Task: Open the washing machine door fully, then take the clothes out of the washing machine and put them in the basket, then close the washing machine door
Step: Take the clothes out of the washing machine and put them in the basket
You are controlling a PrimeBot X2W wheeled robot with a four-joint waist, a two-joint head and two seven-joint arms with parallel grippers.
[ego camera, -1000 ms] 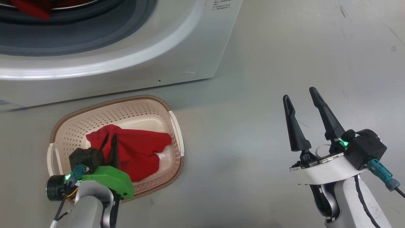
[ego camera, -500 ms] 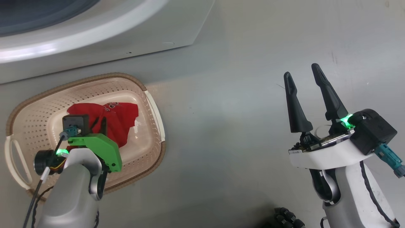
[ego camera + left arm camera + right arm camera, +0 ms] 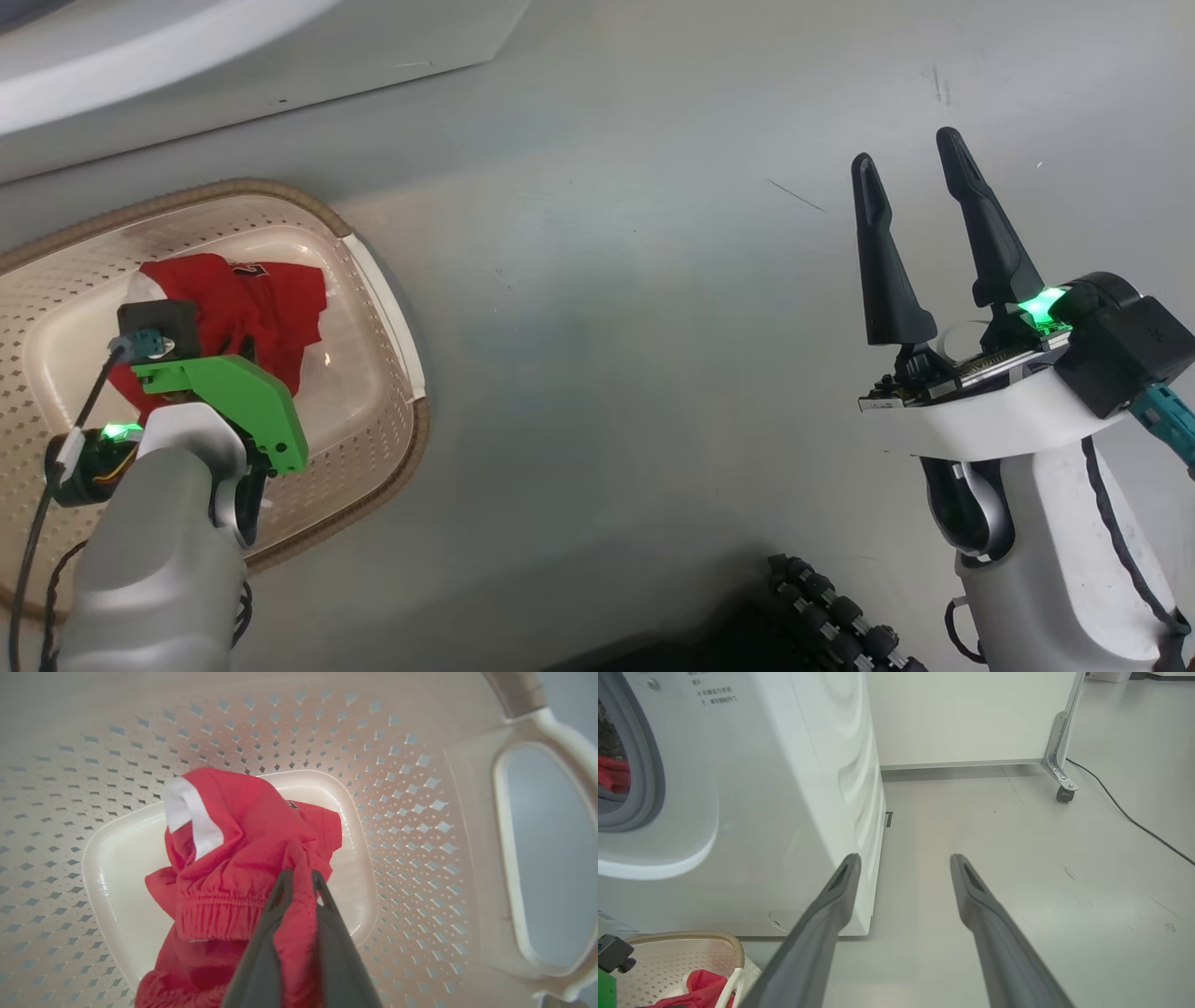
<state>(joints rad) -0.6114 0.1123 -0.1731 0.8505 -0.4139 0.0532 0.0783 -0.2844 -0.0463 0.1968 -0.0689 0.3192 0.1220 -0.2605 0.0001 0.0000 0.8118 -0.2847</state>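
Note:
The cream basket (image 3: 375, 280) with a brown rim stands on the floor in front of the white washing machine (image 3: 280, 56). My left gripper (image 3: 299, 877) reaches down into the basket (image 3: 397, 788), shut on a fold of the red clothes (image 3: 243, 858) with a white stripe. The garment (image 3: 271, 299) rests on the basket floor. Further red clothes (image 3: 612, 774) show inside the machine (image 3: 784, 812) behind its grey ring. My right gripper (image 3: 906, 149) hovers open over bare floor to the right, holding nothing (image 3: 903, 858). The washing machine door is out of view.
A white panel on a caster wheel (image 3: 1064, 794) stands behind the machine. A black cable (image 3: 1134, 821) runs across the grey floor at the right. A black wheel with rollers shows on my base.
The head camera has swung, so the machine and basket slid up and left in the picture. My left gripper has sunk lower into the basket with the red garment. The right gripper stays open.

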